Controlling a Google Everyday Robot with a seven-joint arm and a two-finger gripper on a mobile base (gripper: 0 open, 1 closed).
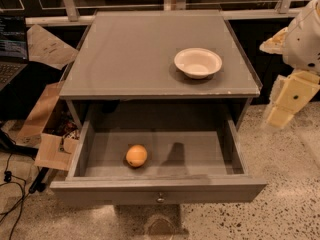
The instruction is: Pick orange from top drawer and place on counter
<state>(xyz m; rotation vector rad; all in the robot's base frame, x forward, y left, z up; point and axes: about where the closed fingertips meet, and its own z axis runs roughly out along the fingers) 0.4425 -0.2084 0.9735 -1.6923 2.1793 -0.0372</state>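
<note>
The orange [136, 155] lies in the open top drawer [159, 190], left of its middle, near the front panel with its small round knob. The counter [130, 59] above it is a flat grey tabletop. My gripper [286, 103], cream-coloured, hangs at the right edge of the camera view, beside the cabinet's right side. It is outside the drawer, well to the right of the orange and higher than it. It holds nothing that I can see.
A cream-white shallow bowl [197, 62] sits on the counter's right part. Cardboard pieces [47, 134], cables and a laptop [12, 49] are left of the cabinet. A railing runs behind it. Speckled floor lies in front and to the right.
</note>
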